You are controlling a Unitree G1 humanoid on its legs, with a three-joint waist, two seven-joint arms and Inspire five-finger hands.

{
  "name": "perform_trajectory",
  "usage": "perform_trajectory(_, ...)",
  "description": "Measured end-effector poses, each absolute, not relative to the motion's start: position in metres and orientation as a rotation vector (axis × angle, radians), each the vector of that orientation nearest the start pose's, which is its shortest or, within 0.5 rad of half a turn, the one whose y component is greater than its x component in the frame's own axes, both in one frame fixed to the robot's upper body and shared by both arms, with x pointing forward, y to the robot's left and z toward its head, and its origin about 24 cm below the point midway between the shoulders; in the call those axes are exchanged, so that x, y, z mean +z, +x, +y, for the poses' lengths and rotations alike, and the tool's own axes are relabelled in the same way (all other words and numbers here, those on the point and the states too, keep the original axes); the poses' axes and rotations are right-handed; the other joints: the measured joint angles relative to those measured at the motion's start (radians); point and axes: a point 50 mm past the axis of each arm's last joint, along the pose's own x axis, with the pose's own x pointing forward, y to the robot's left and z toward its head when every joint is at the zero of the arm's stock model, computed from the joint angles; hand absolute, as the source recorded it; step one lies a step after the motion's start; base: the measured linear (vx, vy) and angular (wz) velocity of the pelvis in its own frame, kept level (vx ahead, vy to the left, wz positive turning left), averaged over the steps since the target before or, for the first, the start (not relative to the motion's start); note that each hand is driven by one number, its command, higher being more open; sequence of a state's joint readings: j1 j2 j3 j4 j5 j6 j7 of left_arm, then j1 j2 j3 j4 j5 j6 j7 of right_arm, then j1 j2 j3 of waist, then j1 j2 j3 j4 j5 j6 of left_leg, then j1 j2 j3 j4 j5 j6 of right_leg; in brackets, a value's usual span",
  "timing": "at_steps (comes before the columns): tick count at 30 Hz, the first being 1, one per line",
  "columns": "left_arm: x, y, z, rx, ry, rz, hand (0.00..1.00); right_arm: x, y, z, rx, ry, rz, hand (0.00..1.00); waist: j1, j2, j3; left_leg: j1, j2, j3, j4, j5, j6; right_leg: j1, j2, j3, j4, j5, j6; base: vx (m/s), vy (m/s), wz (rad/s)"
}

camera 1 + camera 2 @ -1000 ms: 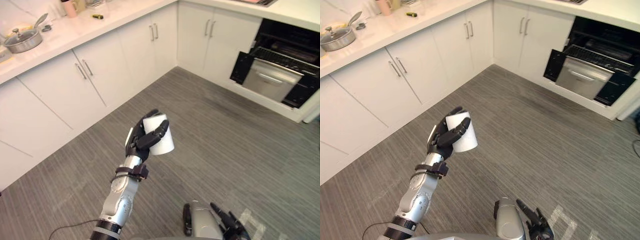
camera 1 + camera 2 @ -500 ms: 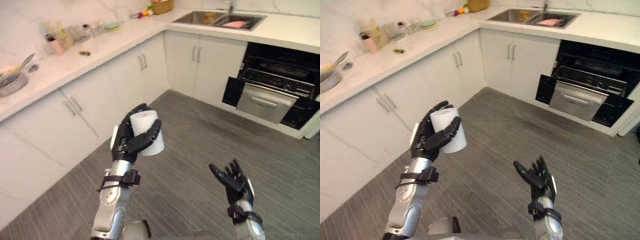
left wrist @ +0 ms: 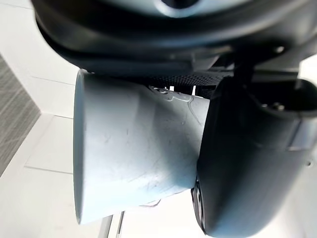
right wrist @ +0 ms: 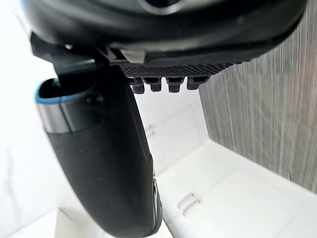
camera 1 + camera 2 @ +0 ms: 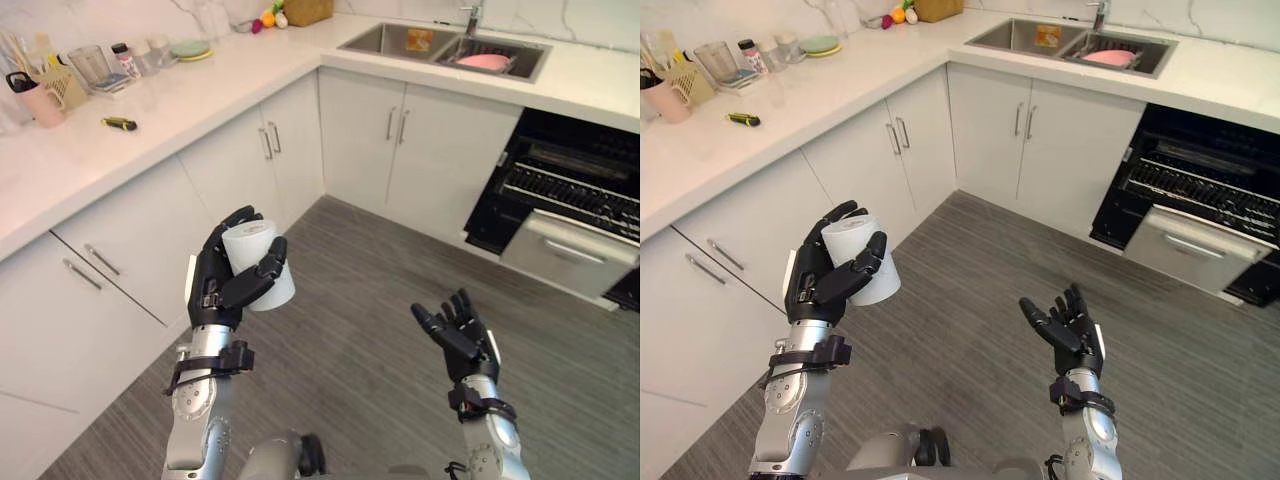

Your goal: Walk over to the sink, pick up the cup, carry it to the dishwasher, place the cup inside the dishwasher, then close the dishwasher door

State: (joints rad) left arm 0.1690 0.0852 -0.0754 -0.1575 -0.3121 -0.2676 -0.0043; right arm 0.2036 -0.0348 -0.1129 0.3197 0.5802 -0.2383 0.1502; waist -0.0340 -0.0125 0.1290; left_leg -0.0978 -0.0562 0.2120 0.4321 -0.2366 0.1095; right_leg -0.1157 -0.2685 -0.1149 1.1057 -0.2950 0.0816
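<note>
While the view has swung up to take in the sink (image 5: 410,40), the cup (image 5: 248,243) stays clamped in the left hand (image 5: 215,290).
Right hand (image 5: 460,340) has come up, fingers spread, empty. Dishwasher (image 5: 570,200) stands open; cup is well left of it, so the carry looks under way and placing not begun. Cup's long axis near upright, top end leaning away from the dishwasher; can't tell which end is the mouth.
</note>
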Motion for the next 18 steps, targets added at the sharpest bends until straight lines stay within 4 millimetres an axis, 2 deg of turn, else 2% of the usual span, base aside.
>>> perform_trajectory(1, 0.066, 0.219, 0.155, -0.035, -0.239, -0.259, 0.00, -0.046, 0.182, -0.200, -0.223, 0.529, 0.166, 1.00, -0.014, 0.007, 0.002, 0.047, 0.003, -0.021, -0.047, 0.005, -0.007, -0.052, 0.025, -0.022, -0.058, -0.030, -0.036, 0.56, 0.006, 0.51)
perform_trajectory(2, 0.072, 0.223, 0.145, -0.084, -0.224, -0.292, 0.00, -0.036, 0.183, -0.201, -0.214, 0.533, 0.119, 1.00, -0.024, 0.020, 0.005, 0.100, 0.014, -0.048, -0.104, 0.004, -0.011, -0.142, 0.068, -0.034, -0.226, -0.046, -0.051, 0.54, -0.022, 0.49)
perform_trajectory(3, 0.074, 0.224, 0.142, -0.102, -0.216, -0.305, 0.00, -0.032, 0.183, -0.202, -0.210, 0.534, 0.098, 1.00, -0.029, 0.023, 0.007, 0.119, 0.017, -0.058, -0.121, 0.001, -0.016, -0.177, 0.080, -0.034, -0.296, -0.045, -0.050, 0.53, -0.061, 0.49)
perform_trajectory(5, 0.078, 0.229, 0.138, -0.141, -0.185, -0.323, 0.00, -0.023, 0.185, -0.206, -0.198, 0.533, 0.048, 1.00, -0.042, 0.032, 0.013, 0.180, 0.039, -0.070, -0.147, -0.022, -0.027, -0.246, 0.121, -0.050, -0.531, 0.043, -0.037, 0.41, -0.073, 0.23)
perform_trajectory(6, 0.079, 0.232, 0.139, -0.155, -0.161, -0.331, 0.00, -0.019, 0.186, -0.208, -0.197, 0.550, 0.022, 1.00, -0.040, 0.024, 0.015, 0.228, 0.043, -0.061, -0.159, -0.040, -0.036, -0.254, 0.137, -0.084, -0.721, 0.144, -0.029, 0.49, -0.123, 0.06)
perform_trajectory(7, 0.080, 0.232, 0.142, -0.158, -0.143, -0.335, 0.00, -0.012, 0.185, -0.211, -0.198, 0.554, -0.011, 1.00, -0.042, 0.013, 0.020, 0.281, 0.040, -0.060, -0.165, -0.085, -0.057, -0.253, 0.142, -0.114, -0.809, 0.193, -0.035, 0.62, -0.198, 0.15)
perform_trajectory(8, 0.080, 0.232, 0.143, -0.159, -0.141, -0.338, 0.00, -0.006, 0.184, -0.214, -0.200, 0.547, -0.041, 1.00, -0.049, 0.011, 0.019, 0.323, 0.041, -0.068, -0.159, -0.141, -0.069, -0.256, 0.148, -0.096, -0.784, 0.225, -0.055, 0.65, -0.239, 0.19)
perform_trajectory(9, 0.076, 0.229, 0.140, -0.151, -0.167, -0.327, 0.00, 0.002, 0.181, -0.222, -0.203, 0.533, -0.070, 1.00, -0.057, 0.037, 0.003, 0.362, 0.052, -0.076, -0.154, -0.199, -0.023, -0.285, 0.159, -0.076, -0.668, 0.249, -0.056, 0.57, -0.205, 0.18)
perform_trajectory(10, 0.075, 0.227, 0.138, -0.153, -0.181, -0.323, 0.00, 0.007, 0.178, -0.226, -0.204, 0.524, -0.088, 1.00, -0.058, 0.055, -0.012, 0.372, 0.064, -0.080, -0.146, -0.215, -0.002, -0.295, 0.169, -0.078, -0.631, 0.248, -0.057, 0.60, -0.186, 0.28)
perform_trajectory(11, 0.078, 0.228, 0.132, -0.172, -0.200, -0.342, 0.00, 0.016, 0.176, -0.228, -0.210, 0.518, -0.130, 1.00, -0.071, 0.083, -0.029, 0.329, 0.089, -0.079, -0.005, -0.217, -0.002, -0.299, 0.177, -0.090, -0.581, 0.251, -0.068, 0.48, -0.162, 0.38)
perform_trajectory(12, 0.079, 0.228, 0.127, -0.186, -0.216, -0.353, 0.00, 0.021, 0.176, -0.229, -0.227, 0.517, -0.152, 1.00, -0.082, 0.090, -0.029, 0.255, 0.126, -0.077, 0.175, -0.182, -0.059, -0.289, 0.181, -0.109, -0.558, 0.225, -0.104, 0.59, -0.227, 0.36)
perform_trajectory(13, 0.081, 0.228, 0.122, -0.202, -0.230, -0.367, 0.00, 0.025, 0.176, -0.230, -0.238, 0.518, -0.169, 1.00, -0.083, 0.098, -0.021, 0.191, 0.171, -0.081, 0.352, -0.096, -0.151, -0.261, 0.195, -0.115, -0.537, 0.182, -0.121, 0.58, -0.247, 0.05)
perform_trajectory(14, 0.082, 0.226, 0.115, -0.227, -0.245, -0.374, 0.00, 0.032, 0.174, -0.229, -0.250, 0.519, -0.195, 1.00, -0.076, 0.098, -0.015, 0.115, 0.213, -0.098, 0.550, 0.079, -0.200, -0.217, 0.226, -0.108, -0.515, 0.128, -0.148, 0.60, -0.229, -0.23)
perform_trajectory(15, 0.082, 0.226, 0.111, -0.239, -0.255, -0.373, 0.00, 0.035, 0.172, -0.230, -0.256, 0.516, -0.214, 1.00, -0.067, 0.104, -0.014, 0.083, 0.230, -0.111, 0.637, 0.132, -0.227, -0.191, 0.246, -0.102, -0.513, 0.106, -0.157, 0.62, -0.184, -0.54)
perform_trajectory(16, 0.083, 0.225, 0.104, -0.262, -0.266, -0.374, 0.00, 0.041, 0.171, -0.229, -0.267, 0.517, -0.252, 1.00, -0.060, 0.107, -0.013, 0.025, 0.250, -0.130, 0.764, 0.122, -0.255, -0.136, 0.283, -0.088, -0.519, 0.079, -0.173, 0.63, -0.133, -0.67)
perform_trajectory(17, 0.084, 0.224, 0.100, -0.278, -0.269, -0.379, 0.00, 0.046, 0.170, -0.228, -0.270, 0.523, -0.287, 1.00, -0.061, 0.104, -0.010, -0.016, 0.262, -0.116, 0.791, 0.072, -0.227, -0.077, 0.304, -0.064, -0.538, 0.052, -0.180, 0.62, -0.108, -0.66)
perform_trajectory(18, 0.085, 0.224, 0.099, -0.284, -0.271, -0.383, 0.00, 0.049, 0.170, -0.227, -0.266, 0.523, -0.304, 1.00, -0.061, 0.100, -0.008, -0.033, 0.268, -0.098, 0.772, 0.046, -0.212, -0.050, 0.309, -0.050, -0.555, 0.045, -0.184, 0.60, -0.065, -0.82)
